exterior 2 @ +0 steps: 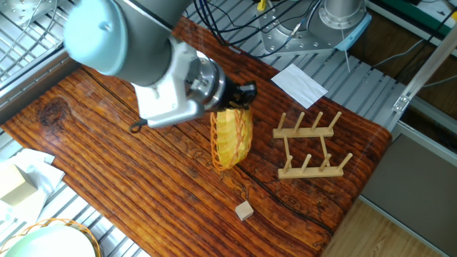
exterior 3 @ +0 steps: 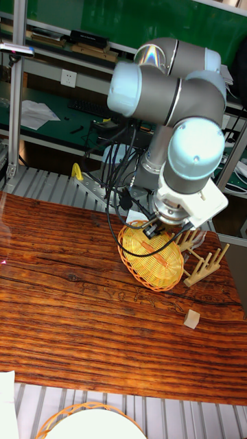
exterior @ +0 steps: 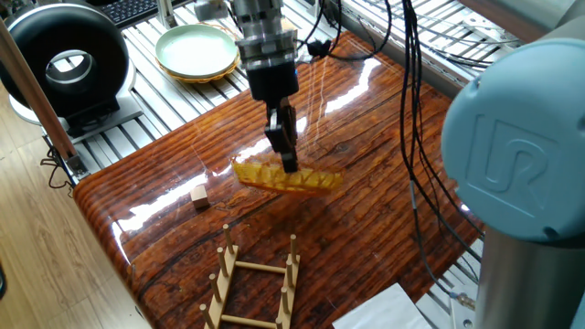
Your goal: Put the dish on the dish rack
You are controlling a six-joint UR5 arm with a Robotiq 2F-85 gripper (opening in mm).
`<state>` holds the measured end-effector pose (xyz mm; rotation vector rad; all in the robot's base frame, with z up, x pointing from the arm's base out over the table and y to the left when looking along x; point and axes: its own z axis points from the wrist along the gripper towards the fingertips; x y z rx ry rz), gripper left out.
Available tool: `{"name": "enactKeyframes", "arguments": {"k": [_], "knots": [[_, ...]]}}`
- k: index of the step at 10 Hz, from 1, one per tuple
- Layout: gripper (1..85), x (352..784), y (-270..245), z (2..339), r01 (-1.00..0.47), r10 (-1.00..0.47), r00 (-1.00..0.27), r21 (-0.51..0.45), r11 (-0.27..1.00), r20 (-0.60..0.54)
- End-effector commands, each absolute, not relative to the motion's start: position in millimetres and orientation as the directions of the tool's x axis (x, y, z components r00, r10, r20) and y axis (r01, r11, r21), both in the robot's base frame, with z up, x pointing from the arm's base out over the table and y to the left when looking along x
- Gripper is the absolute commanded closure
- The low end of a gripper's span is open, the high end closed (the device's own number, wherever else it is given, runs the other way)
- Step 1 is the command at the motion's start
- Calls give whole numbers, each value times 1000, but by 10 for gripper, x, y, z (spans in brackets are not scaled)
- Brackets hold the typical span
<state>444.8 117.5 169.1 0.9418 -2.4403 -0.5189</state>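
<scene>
Dish [exterior: 287, 177] tilted above the table [exterior: 366, 228], rim clamped in the pincer [exterior: 289, 164], dish rack [exterior: 256, 283] close by.

A glossy striped dark-wood table [exterior: 366, 228] carries the dish rack [exterior: 254, 285] near one edge and a small wooden cube [exterior: 199, 194] well apart from it.
</scene>
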Motion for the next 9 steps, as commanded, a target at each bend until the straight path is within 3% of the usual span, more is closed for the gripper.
{"name": "enactKeyframes", "arguments": {"k": [1,5,9], "knots": [[847,4526,1105,1902,-524,-709,-648,511,681,280],[847,4554,1226,2000,-467,-679,-686,557,686,261],[847,4525,1597,2274,-323,-621,-748,689,649,235]]}}
